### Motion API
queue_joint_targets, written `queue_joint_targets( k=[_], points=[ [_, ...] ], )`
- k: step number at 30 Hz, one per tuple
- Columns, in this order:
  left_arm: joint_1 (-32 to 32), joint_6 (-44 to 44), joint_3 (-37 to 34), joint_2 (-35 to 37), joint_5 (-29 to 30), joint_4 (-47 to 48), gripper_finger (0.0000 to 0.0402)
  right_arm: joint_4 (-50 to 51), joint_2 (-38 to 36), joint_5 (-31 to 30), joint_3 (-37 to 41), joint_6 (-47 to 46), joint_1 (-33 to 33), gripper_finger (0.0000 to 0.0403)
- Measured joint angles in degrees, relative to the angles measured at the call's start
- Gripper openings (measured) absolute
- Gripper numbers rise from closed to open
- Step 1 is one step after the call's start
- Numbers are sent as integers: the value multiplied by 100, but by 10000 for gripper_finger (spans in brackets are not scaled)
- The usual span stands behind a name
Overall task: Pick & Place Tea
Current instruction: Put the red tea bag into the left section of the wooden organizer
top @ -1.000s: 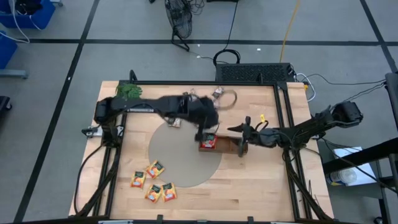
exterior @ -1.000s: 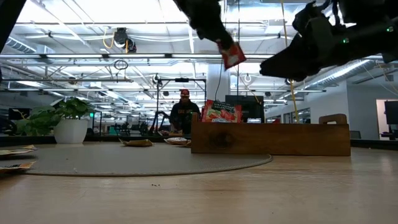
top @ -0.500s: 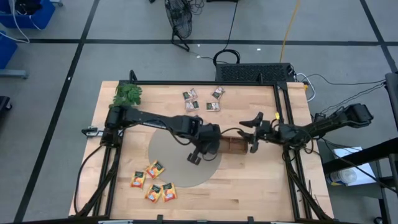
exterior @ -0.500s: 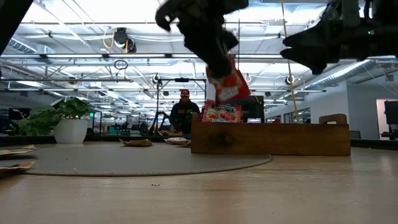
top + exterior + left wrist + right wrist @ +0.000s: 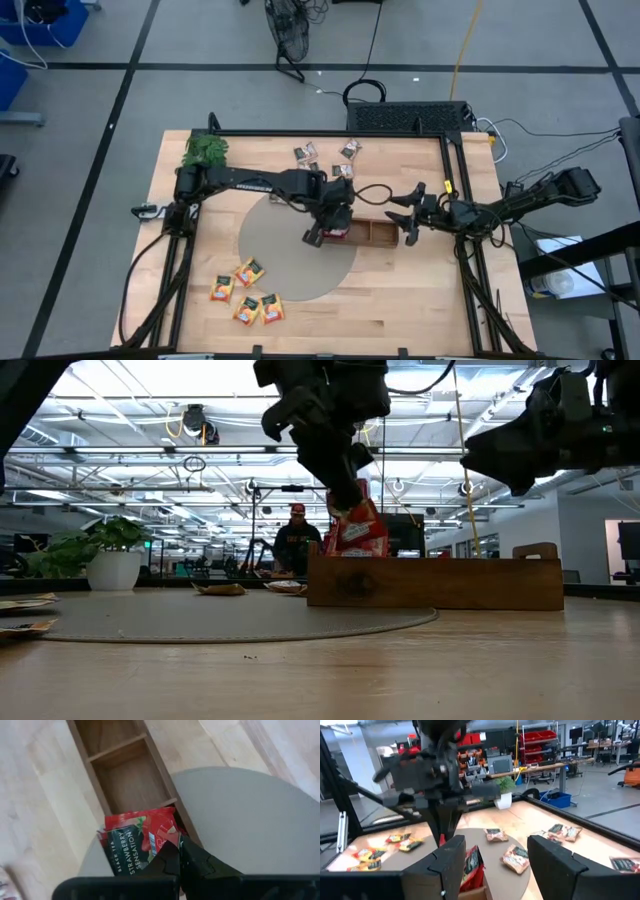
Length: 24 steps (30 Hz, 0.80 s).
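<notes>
My left gripper [image 5: 325, 230] is shut on a red tea sachet [image 5: 135, 845] over the left end compartment of the long wooden tray [image 5: 375, 236]. More red shows in that compartment [image 5: 338, 236]. My right gripper [image 5: 402, 210] stands open just beyond the tray's right end, above the table, with nothing between its fingers [image 5: 447, 865]. Several orange-yellow sachets [image 5: 245, 290] lie flat near the table's front left. Several grey-white ones [image 5: 325, 160] lie at the far edge. My left gripper pinches the red sachet by its upper edge [image 5: 162, 832] between its two fingers. The fingers come steeply from above, slanting down. The sachet hangs below them [image 5: 358, 532], its lower part sunk behind the tray's near wall, in the left end compartment.
The tray's other compartments [image 5: 132, 777] show bare wood. A round grey mat [image 5: 280, 255] lies under the tray's left end. A green sprig [image 5: 205, 150] sits at the far left corner. A black frame [image 5: 455, 180] runs along the table's edges.
My left gripper has come down with the red sachet, from well above the tray until the sachet's lower part dips into the left end compartment. My right gripper has drawn back from the tray toward the table's right edge.
</notes>
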State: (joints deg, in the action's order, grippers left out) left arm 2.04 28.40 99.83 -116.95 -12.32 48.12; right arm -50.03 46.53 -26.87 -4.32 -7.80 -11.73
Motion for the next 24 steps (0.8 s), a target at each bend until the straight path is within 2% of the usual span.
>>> queue_joint_targets(
  k=[7, 24],
  points=[
    [40, -115, 0, -77, -469, 49, 3, 16, 8, -2, 2, 116, 0, 196],
    [66, -252, 2, -634, -514, 132, 3, 16, 32, -4, 4, 103, 0, 196]
  ],
)
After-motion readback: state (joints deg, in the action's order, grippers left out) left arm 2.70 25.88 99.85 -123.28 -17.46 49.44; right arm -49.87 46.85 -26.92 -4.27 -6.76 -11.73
